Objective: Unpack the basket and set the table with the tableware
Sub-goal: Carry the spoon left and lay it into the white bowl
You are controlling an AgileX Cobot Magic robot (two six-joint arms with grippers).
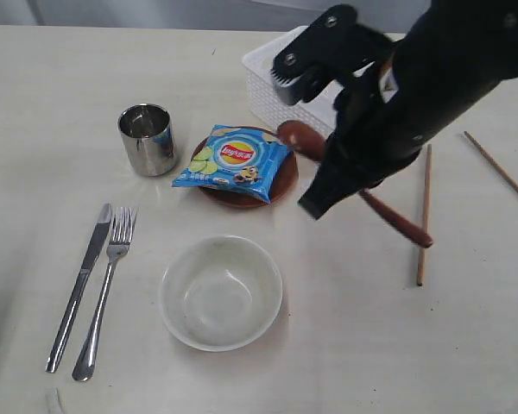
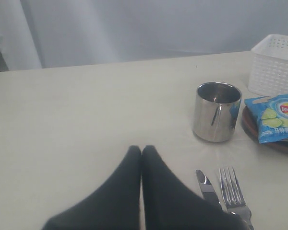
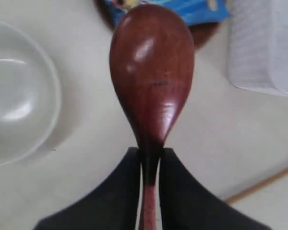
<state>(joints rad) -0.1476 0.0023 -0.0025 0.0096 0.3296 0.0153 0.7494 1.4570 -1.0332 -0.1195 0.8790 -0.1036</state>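
My right gripper is shut on the neck of the reddish-brown wooden spoon and holds it above the table, between the brown plate and the white basket. On the table lie the knife, the fork, the white bowl and two chopsticks; the steel cup stands upright. My left gripper is shut on nothing, well above the table; the exterior view does not show it.
A blue chip bag lies on the brown plate. The right arm hides much of the basket and what is inside. The two chopsticks lie apart, at different angles, to the right of the spoon.
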